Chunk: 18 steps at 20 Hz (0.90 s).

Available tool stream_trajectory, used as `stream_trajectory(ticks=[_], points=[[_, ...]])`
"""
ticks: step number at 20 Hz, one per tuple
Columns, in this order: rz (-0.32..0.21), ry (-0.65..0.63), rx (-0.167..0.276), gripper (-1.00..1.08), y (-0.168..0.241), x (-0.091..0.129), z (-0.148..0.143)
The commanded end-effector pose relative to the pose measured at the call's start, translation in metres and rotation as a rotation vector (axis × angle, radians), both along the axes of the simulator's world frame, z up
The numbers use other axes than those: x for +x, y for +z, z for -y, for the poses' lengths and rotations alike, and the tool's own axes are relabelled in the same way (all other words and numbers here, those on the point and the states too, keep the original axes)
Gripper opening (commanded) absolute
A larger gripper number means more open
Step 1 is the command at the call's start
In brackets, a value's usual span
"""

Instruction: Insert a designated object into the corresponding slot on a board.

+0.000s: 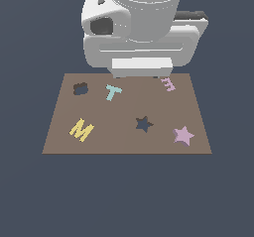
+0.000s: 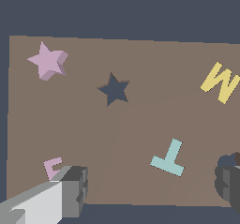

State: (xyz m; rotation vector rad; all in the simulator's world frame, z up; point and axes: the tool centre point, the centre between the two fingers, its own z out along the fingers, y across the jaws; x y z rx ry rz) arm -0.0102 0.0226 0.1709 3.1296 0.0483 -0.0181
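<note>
The pale pink star [image 1: 183,135] [image 2: 48,60] lies flat on the brown board [image 1: 124,142] [image 2: 140,120], near its front corner on the exterior view's right. The dark star-shaped slot [image 1: 144,124] [image 2: 114,89] is a short way from it, toward the exterior view's left, and has nothing in it. My gripper [image 2: 150,190] hangs open above the board's far edge, well apart from both star and slot, with nothing between its fingers [image 2: 70,190]. In the exterior view the arm's white hand [image 1: 141,65] hides the fingertips.
On the board also lie a yellow letter M [image 1: 81,130] [image 2: 221,82], a light blue letter T [image 1: 113,91] [image 2: 168,158] and a pink letter E [image 1: 168,84] [image 2: 52,167]. A dark flower-shaped cut-out [image 1: 80,88] sits at the far corner on the exterior view's left.
</note>
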Motion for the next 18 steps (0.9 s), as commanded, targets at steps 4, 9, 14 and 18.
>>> stream_trajectory(ticks=[4,9,14,18], points=[[0.0,-0.001,0.0,1.0,-0.002,0.001,-0.002],[0.001,-0.006,0.001,1.0,-0.011,0.009,-0.014],[0.003,-0.016,0.003,1.0,-0.029,0.023,-0.034],[0.004,-0.026,0.005,1.0,-0.047,0.038,-0.056]])
